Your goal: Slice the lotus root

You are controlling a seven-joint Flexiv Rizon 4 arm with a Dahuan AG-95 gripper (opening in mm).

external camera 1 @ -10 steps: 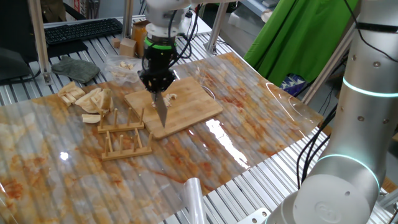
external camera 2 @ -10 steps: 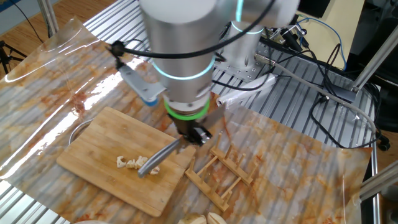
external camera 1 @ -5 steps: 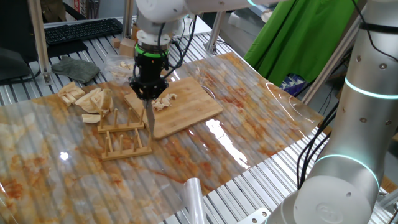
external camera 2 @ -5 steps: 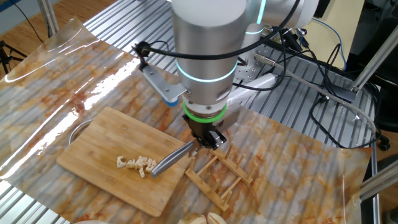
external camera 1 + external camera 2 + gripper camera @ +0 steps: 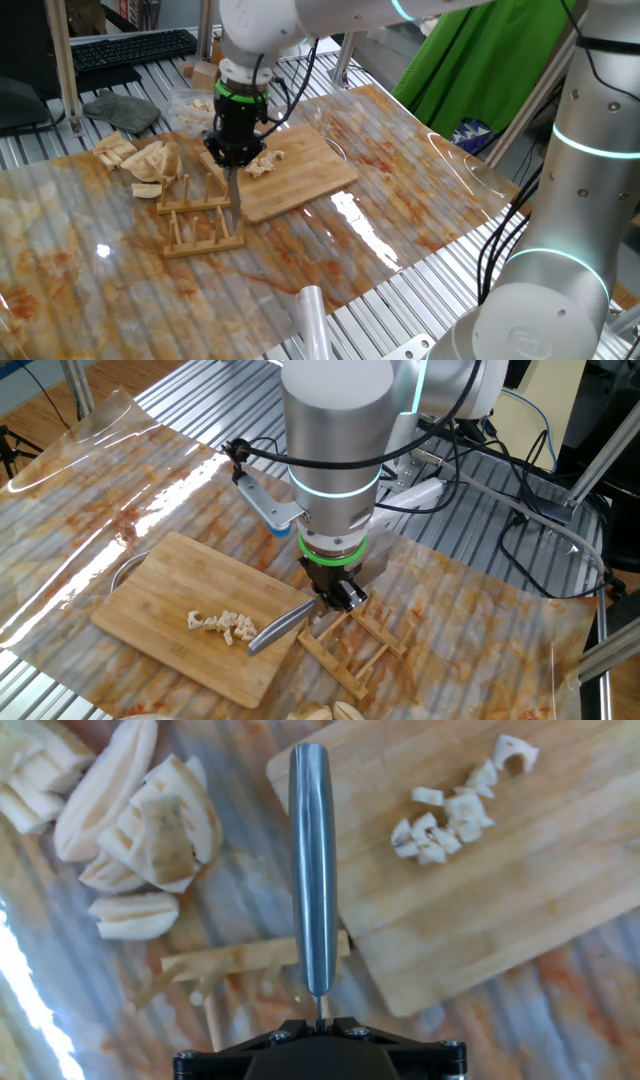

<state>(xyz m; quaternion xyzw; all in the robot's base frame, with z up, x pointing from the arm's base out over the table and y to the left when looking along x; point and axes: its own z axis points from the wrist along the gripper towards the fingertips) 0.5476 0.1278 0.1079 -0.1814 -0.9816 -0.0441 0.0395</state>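
A: Claw [image 5: 233, 167] points straight down, fingers pinched tight on a knife [image 5: 279, 629]. The blade hangs over the near-left corner of the bamboo board [image 5: 300, 175], right at the wooden rack [image 5: 200, 222].

B: Blade direction?

A: In the hand view the knife's rounded steel handle runs straight away from the claw [image 5: 318, 1020]. In the other fixed view it slants down across the board's [image 5: 150, 595] corner beside the rack [image 5: 355, 645].

B: Lotus root?

A: Cluster of small pale bits [image 5: 262, 162] on the board, just beside the claw. Hand view shows the bits [image 5: 450, 815] right of the knife's handle, clear of it, not touching. The cluster's long axis runs roughly along the board's length; individual bits are too small to tell orientation. Also seen in the other fixed view [image 5: 222, 625], left of the handle's end.

B: Clutter?

A: Heap of tan wedge slices [image 5: 140, 158] on the worktop left of the board, well apart from the bits; large in the hand view [image 5: 135, 830]. Clear plastic bag with pale chunks [image 5: 195, 105] behind the board. The rack sits directly under the blade area, dowels upright. Dark flat stone-like thing [image 5: 122, 110] and a keyboard [image 5: 130, 47] at the back.

B: Surface?

A: Clear ridged plastic sheet [image 5: 400, 190], smeared with orange-brown stains, over a slatted metal worktop [image 5: 480, 545]. Green cloth [image 5: 480, 60] at the back right, cables [image 5: 520, 510] behind the arm's base.
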